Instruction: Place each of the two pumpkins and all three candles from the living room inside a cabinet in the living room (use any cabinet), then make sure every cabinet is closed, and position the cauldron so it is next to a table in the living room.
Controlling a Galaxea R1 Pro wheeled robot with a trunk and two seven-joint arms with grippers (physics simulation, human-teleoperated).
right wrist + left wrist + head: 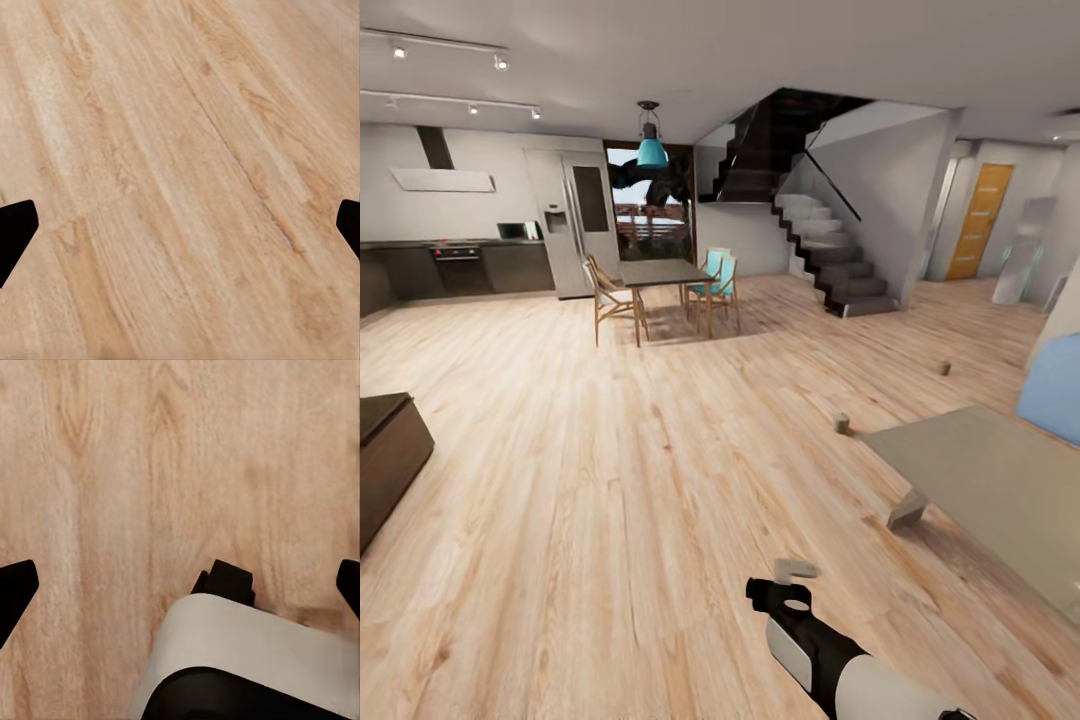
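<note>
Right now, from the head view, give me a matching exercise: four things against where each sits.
Things:
1. candles
2. cabinet
3. dining table
4. low table

Places:
A. at the left edge, dark brown
B. on the bare floor, two apart, beyond the low table
C. at the right, grey top
D. far back, with chairs around it

Pairs: 1-B, 2-A, 3-D, 4-C

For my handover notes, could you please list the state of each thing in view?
Two stubby tan wax candles: upright on the floor.
Dark brown wooden cabinet: looks closed.
Left gripper: open, empty.
Right gripper: open, empty.
</note>
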